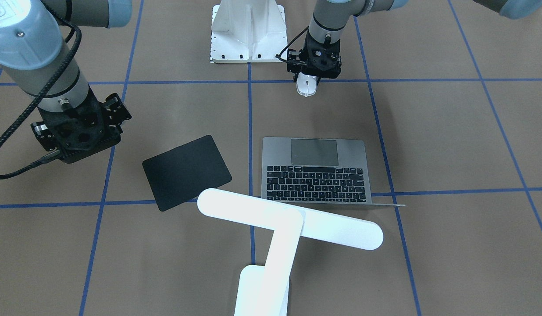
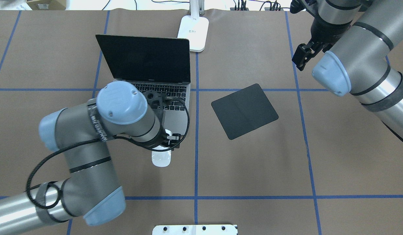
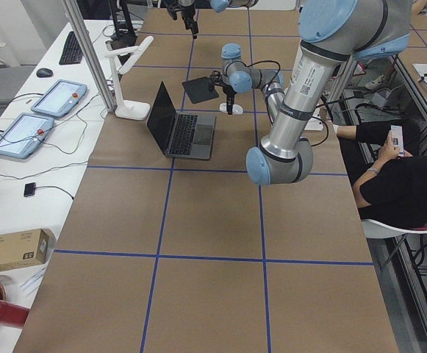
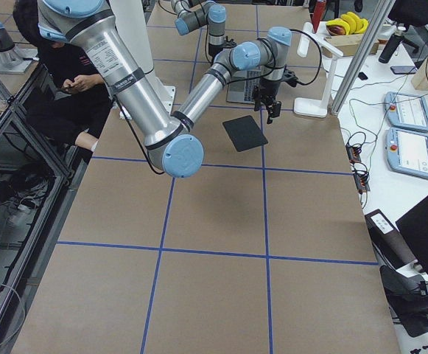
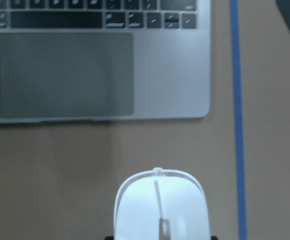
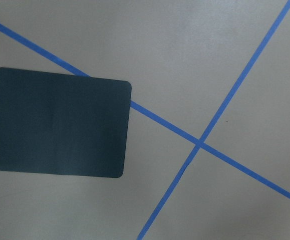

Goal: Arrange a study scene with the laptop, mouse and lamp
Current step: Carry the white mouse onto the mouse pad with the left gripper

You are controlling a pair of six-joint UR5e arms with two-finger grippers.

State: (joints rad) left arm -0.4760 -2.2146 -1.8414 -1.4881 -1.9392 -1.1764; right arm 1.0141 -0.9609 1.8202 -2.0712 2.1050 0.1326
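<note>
The laptop lies open on the brown table, its screen up and dark. The white lamp stands behind it, with its base at the far table edge. My left gripper is shut on the white mouse, low over the table just in front of the laptop's trackpad. The mouse also shows in the overhead view and in the left wrist view. My right gripper is open and empty, held above the table off to the side of the black mat.
A thin black mat lies askew beside the laptop and shows in the right wrist view. The white ribbed pedestal stands at the robot's edge of the table. Blue tape lines cross the table. A seated person shows in the side views.
</note>
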